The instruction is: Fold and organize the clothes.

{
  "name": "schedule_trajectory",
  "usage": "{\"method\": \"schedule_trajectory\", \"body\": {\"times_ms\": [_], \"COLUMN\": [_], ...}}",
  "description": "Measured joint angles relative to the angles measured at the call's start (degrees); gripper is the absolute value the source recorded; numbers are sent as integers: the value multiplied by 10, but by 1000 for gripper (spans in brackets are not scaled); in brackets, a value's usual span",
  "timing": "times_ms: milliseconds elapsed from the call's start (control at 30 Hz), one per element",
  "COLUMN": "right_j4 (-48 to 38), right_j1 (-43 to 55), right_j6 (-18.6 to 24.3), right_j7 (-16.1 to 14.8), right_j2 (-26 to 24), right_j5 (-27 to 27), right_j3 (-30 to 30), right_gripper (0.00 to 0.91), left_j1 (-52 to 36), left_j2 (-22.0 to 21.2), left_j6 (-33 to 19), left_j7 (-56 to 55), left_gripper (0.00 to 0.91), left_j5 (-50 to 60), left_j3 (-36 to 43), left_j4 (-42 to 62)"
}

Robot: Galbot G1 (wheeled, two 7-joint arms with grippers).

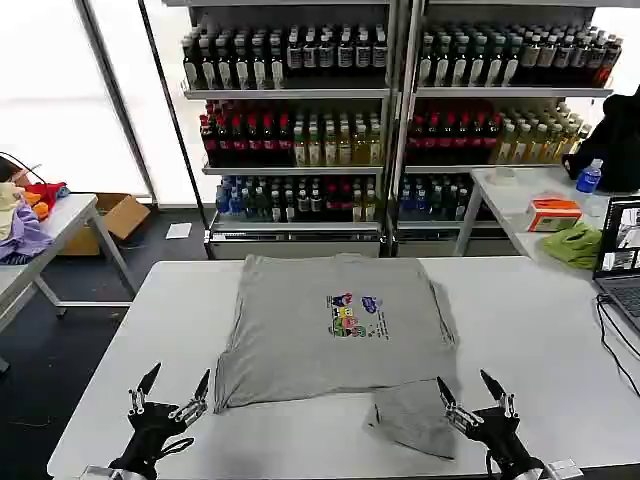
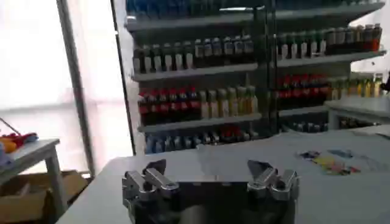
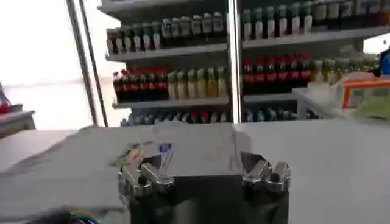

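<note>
Grey short-sleeved cotton T-shirt (image 1: 320, 330) with a small multicoloured chest print (image 1: 354, 314) lies spread flat in the middle of the white table (image 1: 540, 330). One sleeve is near the right gripper (image 1: 470, 394). The left gripper (image 1: 174, 388) waits at the shirt's other near corner. Both have their jaws spread apart, holding nothing.

A grey T-shirt (image 1: 335, 328) lies flat at frame centre on the white table (image 1: 540, 330); the left gripper (image 1: 172, 391) and right gripper (image 1: 470, 393) hover open at bottom.

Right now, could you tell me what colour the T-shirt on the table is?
Light grey T-shirt, clearest in head view.
</note>
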Motion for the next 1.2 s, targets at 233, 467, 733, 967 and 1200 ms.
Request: {"method": "schedule_trajectory", "body": {"times_ms": [233, 467, 733, 967, 1200], "right_j4": [1, -5, -20, -31, -36], "right_j1": [-1, 4, 14, 17, 15], "right_j6": [-27, -40, -48, -51, -49], "right_j7": [21, 32, 40, 48, 48], "right_j2": [6, 12, 17, 22, 21], "right_j5": [-11, -12, -8, 0, 9], "right_j3": [-21, -46, -67, -79, -89], "right_gripper": [907, 907, 786, 0, 0], "left_j1": [-21, -45, -71, -89, -95], "left_j2": [26, 32, 28, 21, 15], "left_j6": [83, 126, 150, 155, 153], "left_j7": [-25, -38, -46, -51, -46], "left_gripper": [907, 907, 907, 605, 0], "left_j5": [-33, -50, -66, -69, -69], "left_j3": [34, 67, 83, 93, 98], "left_j4": [4, 21, 38, 60, 85]}}
